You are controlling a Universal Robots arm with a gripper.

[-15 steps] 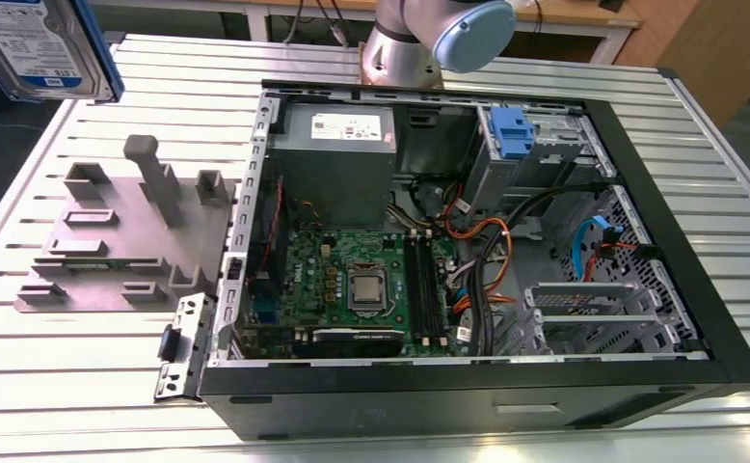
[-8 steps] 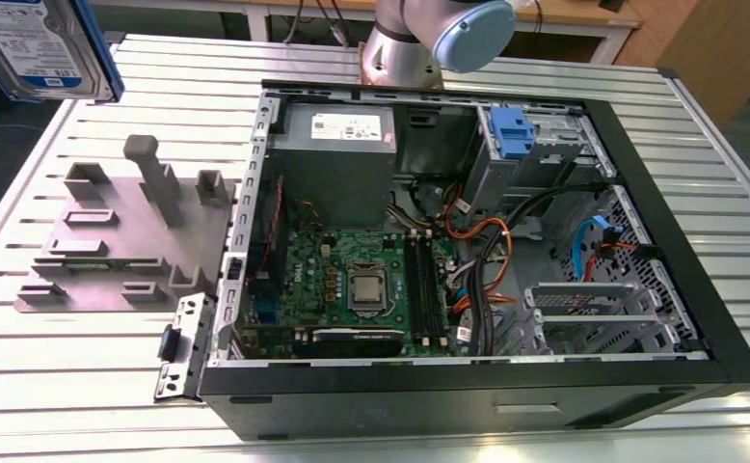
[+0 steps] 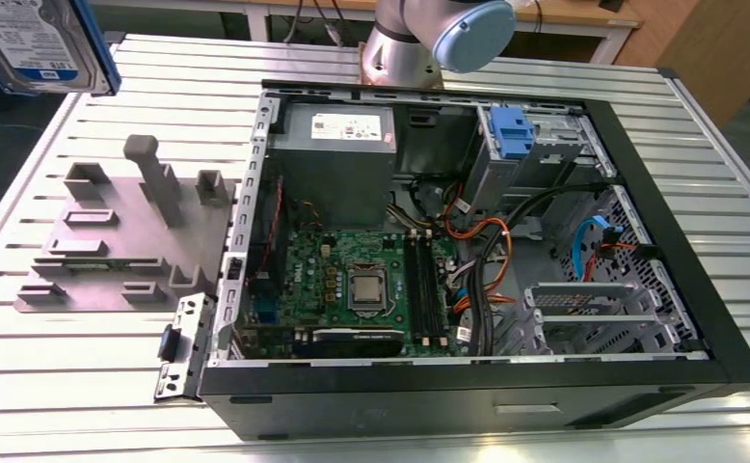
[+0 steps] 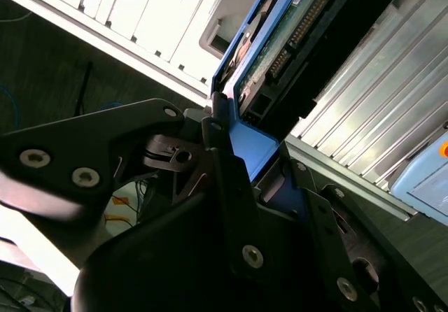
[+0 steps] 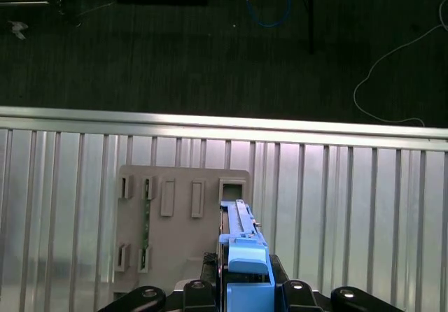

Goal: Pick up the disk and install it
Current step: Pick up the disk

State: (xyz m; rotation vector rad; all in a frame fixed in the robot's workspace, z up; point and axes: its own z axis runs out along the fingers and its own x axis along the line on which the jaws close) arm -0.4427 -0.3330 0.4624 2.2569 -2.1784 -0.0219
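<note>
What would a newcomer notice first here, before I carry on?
The disk, silver with blue rails, hangs high at the exterior view's left, with the jaws of the gripper shut on its blue rail in the second wrist view. Next comes the open computer case lying on the ribbed table, its motherboard exposed, and the grey fixture plate beside it.

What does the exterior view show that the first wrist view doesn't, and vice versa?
Exterior view: the open computer case with motherboard, power supply and a blue caddy in its bay, plus the arm's base.
First wrist view: dark floor with a blue cable, and the jaws shut on the disk.
Both: the disk, the grey fixture plate, the ribbed table.
</note>
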